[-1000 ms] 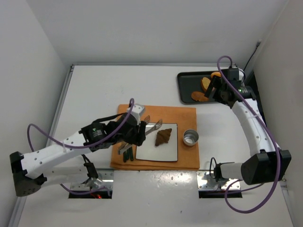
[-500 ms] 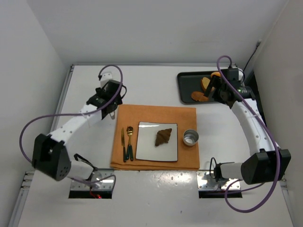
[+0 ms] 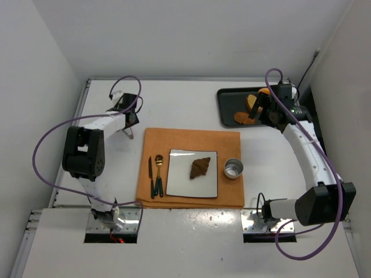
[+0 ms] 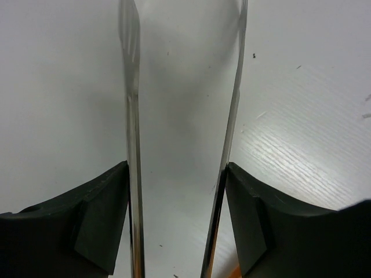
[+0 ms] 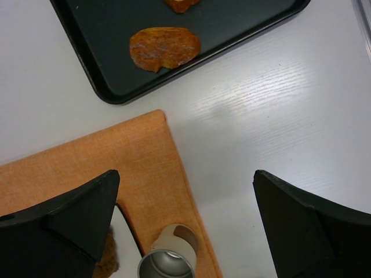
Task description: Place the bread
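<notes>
The bread (image 3: 200,167), a small dark-brown ridged croissant, lies on the square plate (image 3: 179,182) on the orange placemat (image 3: 191,139). A sliver of the bread (image 5: 108,256) shows by the finger in the right wrist view. My left gripper (image 3: 127,120) is at the far left of the table, well away from the plate. It is partly open, holding metal tongs (image 4: 132,116), whose two arms stand apart with nothing between them (image 4: 177,168). My right gripper (image 3: 262,111) hovers by the black tray (image 3: 229,104), open wide and empty (image 5: 185,174).
The tray (image 5: 232,23) holds orange-tan bread slices (image 5: 165,48). A small metal cup (image 3: 233,168) stands on the placemat right of the plate; it also shows in the right wrist view (image 5: 168,260). A spoon and knife (image 3: 155,174) lie left of the plate.
My left arm has swung away from the plate to the far left, carrying the tongs. The bread stays on the plate. The right arm has not moved.
</notes>
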Tool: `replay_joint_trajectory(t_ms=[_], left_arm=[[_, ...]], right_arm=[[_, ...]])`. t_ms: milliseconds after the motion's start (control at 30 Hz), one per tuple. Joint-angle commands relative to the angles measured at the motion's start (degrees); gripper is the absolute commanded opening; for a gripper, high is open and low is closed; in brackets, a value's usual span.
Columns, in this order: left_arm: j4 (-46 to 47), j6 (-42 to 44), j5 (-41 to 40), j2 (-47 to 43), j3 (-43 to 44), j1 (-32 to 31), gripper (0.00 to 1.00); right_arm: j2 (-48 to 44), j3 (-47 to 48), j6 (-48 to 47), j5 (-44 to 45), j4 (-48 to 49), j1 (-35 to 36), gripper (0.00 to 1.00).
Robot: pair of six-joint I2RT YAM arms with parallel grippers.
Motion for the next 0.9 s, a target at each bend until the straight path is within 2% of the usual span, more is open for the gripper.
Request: replay_joint_trajectory(t_ms=[0, 67, 133, 233, 267, 433, 533, 767, 867], left_arm=[[1.8, -1.7, -2.3, 2.0, 1.2, 0.2, 0.7], [1.8, -1.8, -3.2, 3.9, 0.6, 0.2, 0.74], [1.0, -1.8, -3.2, 5.3, 1.2, 1.0, 0.88], [0.4, -1.8, -1.8, 6.4, 1.9, 2.8, 0.93], [0.4, -1.8, -0.5, 6.9, 1.9, 3.5, 1.0], [-1.5, -0.3, 2.3, 5.9, 3.8, 3.5, 1.0], [-3.1, 2.0, 3.9, 1.0, 5.8, 2.3, 1.0], [-3.1, 8.0, 12.2, -19.4, 5.3, -4.3, 1.0], [-2.4, 9.7, 15.2, -24.9, 3.8, -6.5, 1.0]], right_arm=[[0.0, 0.1, 0.8, 0.7, 1.0, 0.3, 1.0], [0.0, 0.1, 0.8, 0.7, 1.0, 0.3, 1.0], [0.0, 0.1, 0.8, 0.7, 1.0, 0.3, 1.0], [0.0, 0.1, 0.8, 0.7, 1.0, 0.3, 1.0], [0.0, 0.1, 0.8, 0.7, 1.0, 0.3, 1.0], [-0.5, 1.1, 0.8, 1.2, -0.2, 0.3, 1.0], [-0.5, 2.4, 1.5, 3.2, -1.5, 0.3, 1.0], [-0.5, 2.9, 1.6, 7.4, -2.6, 0.3, 1.0], [-1.1, 2.4, 2.1, 7.4, -2.0, 0.3, 1.0]])
